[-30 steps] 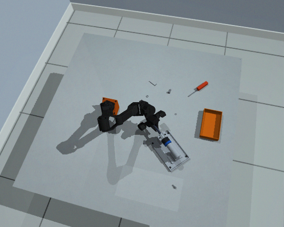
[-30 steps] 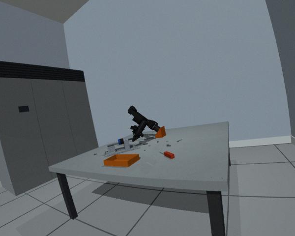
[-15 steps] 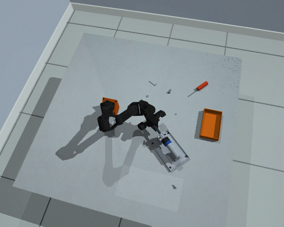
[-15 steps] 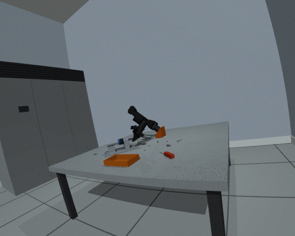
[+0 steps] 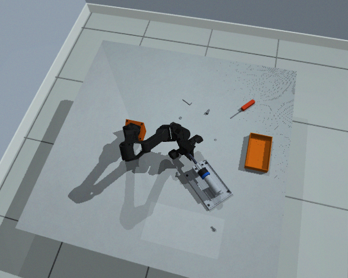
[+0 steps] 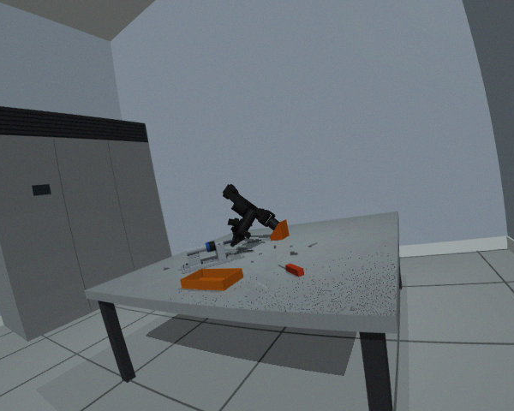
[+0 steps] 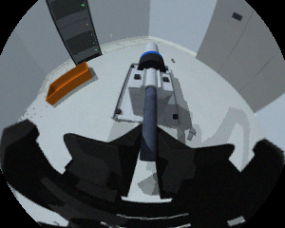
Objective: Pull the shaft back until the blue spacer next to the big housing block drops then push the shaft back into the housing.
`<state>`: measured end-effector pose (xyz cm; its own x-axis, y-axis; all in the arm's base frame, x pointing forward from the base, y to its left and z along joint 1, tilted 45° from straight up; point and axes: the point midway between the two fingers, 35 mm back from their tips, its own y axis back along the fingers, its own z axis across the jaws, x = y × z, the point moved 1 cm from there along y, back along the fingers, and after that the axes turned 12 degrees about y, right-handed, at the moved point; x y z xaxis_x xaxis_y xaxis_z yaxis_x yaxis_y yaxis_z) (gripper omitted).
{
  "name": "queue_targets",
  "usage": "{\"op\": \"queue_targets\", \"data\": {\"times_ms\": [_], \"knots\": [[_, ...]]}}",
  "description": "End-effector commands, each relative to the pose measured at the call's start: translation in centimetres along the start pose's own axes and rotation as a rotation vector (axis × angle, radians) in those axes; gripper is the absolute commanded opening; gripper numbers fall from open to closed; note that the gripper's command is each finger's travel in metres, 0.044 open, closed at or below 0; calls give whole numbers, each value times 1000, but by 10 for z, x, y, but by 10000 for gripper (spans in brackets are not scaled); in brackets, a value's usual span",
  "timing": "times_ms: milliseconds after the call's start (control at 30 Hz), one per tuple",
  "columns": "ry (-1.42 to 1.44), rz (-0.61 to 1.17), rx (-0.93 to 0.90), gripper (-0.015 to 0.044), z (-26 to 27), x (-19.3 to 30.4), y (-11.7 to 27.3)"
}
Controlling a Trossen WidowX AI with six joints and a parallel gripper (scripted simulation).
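My gripper (image 5: 191, 156) (image 6: 234, 242) (image 7: 147, 127) is shut on the dark grey shaft (image 5: 194, 159) (image 7: 150, 106), behind the near support block (image 5: 197, 167) (image 6: 221, 250) (image 7: 137, 87). The shaft runs into that block. Beyond the block, a black ring (image 5: 202, 171) (image 6: 212, 245) (image 7: 151, 62) and the blue spacer (image 5: 205, 175) (image 6: 207, 247) (image 7: 151, 54) sit in line, with the blue one against the white cylindrical housing part (image 5: 212, 185) (image 6: 196, 249) (image 7: 152, 47). The blue spacer is up on the assembly, not on the table. The shaft inside the rings and housing is hidden.
An orange tray (image 5: 257, 154) (image 6: 204, 283) (image 7: 68, 85) stands beside the assembly. A red screwdriver (image 5: 247, 105) (image 6: 294, 269), a hex key (image 5: 187, 102) and small screws and washers lie around. One screw (image 5: 177, 174) (image 7: 191, 134) lies beside the base plate. An orange bracket (image 5: 142, 131) (image 6: 280, 230) is at the arm's base.
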<state>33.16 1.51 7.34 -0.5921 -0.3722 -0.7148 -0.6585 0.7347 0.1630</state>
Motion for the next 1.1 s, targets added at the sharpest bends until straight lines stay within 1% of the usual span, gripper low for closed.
{"op": "queue_targets", "data": {"times_ms": [0,1067], "knots": [[-2,0,3,0,0,1,1],[-2,0,3,0,0,3,3]]}}
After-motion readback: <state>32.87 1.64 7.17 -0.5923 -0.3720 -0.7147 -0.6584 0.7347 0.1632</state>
